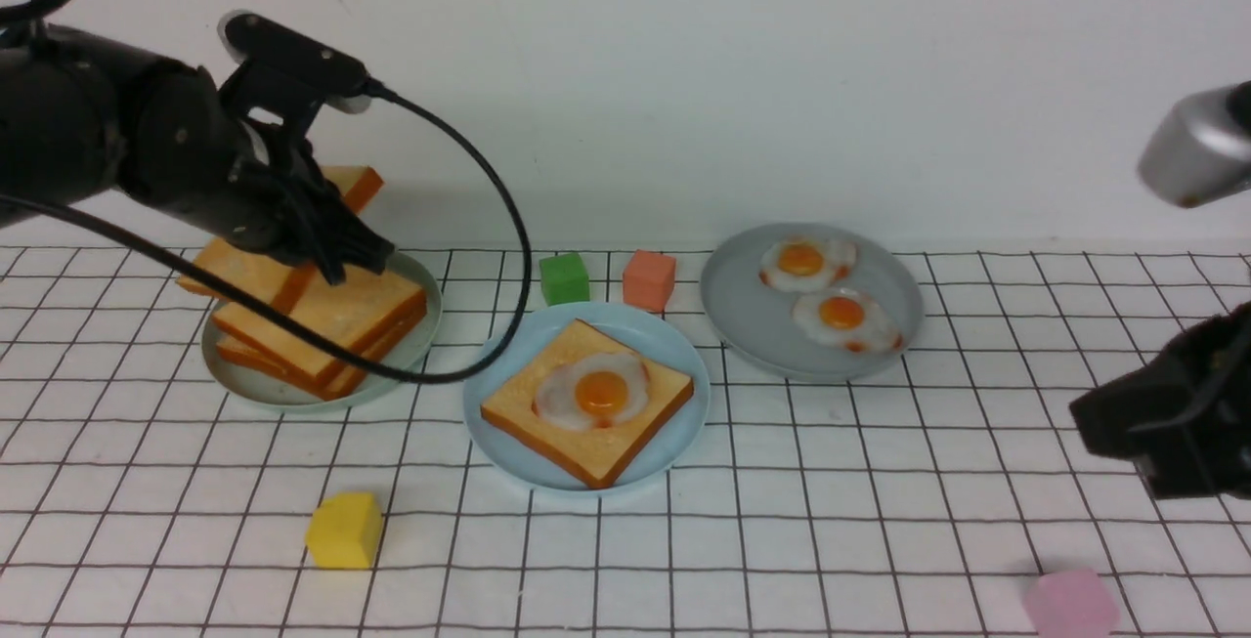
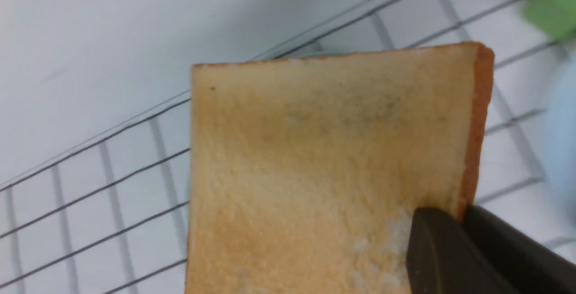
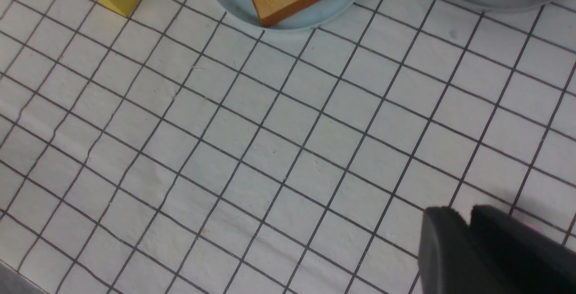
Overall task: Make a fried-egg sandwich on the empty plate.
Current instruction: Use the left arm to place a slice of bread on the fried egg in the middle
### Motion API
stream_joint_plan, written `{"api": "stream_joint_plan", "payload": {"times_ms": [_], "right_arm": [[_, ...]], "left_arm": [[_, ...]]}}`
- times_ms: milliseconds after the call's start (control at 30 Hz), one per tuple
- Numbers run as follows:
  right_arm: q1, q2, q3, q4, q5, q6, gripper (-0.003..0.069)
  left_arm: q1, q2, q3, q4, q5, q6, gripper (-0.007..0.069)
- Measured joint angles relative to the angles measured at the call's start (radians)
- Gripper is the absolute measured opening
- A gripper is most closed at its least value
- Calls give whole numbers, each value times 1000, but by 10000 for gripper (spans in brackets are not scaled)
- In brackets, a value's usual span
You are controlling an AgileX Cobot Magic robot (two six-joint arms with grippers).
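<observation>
Open sandwich: one toast slice [image 1: 577, 343] with a fried egg [image 1: 562, 405] on its upper face, no second slice over it
Blue plate [image 1: 679, 438]: under that slice, mid-counter [image 1: 782, 521]
Left claw [image 1: 357, 262]: clenched on the edge of a tilted toast slice [image 1: 233, 262]
Tilted slice: above the toast pile [image 1: 366, 304] on the left grey-green plate [image 1: 427, 278]; contact with the pile unclear
Right claw [image 3: 468, 215]: over the counter, well apart from the sandwich; open or shut, cannot tell
Right grey plate [image 1: 731, 301]: two fried eggs [image 1: 842, 314] side by side
Green block [image 1: 565, 278], orange block [image 1: 649, 280]: just beyond the blue plate
Yellow block [image 1: 344, 531]: near side, left
Pink block [image 1: 1070, 604]: near side, right
</observation>
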Motion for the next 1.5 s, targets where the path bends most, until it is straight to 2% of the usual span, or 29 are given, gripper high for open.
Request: {"api": "stream_joint_plan", "payload": {"times_ms": [200,467,700,1300,1467,1500], "right_arm": [[0,-119,0,-6,64,0,104],[0,-283,0,-8,129,29,108],[0,-368,0,-12,138,47,108],[0,-378,0,-38,170,73,116],[0,-378,0,-39,168,73,116],[0,-378,0,-39,165,73,116]], "left_arm": [[-207,8,0,-68,22,-19,17],[-336,149,-87,-67,82,-106,17],[-347,260,-195,-24,146,-115,17],[-369,340,-209,0,101,-112,17],[-369,348,-209,0,97,-112,57],[-369,350,-209,0,91,-112,86]]}}
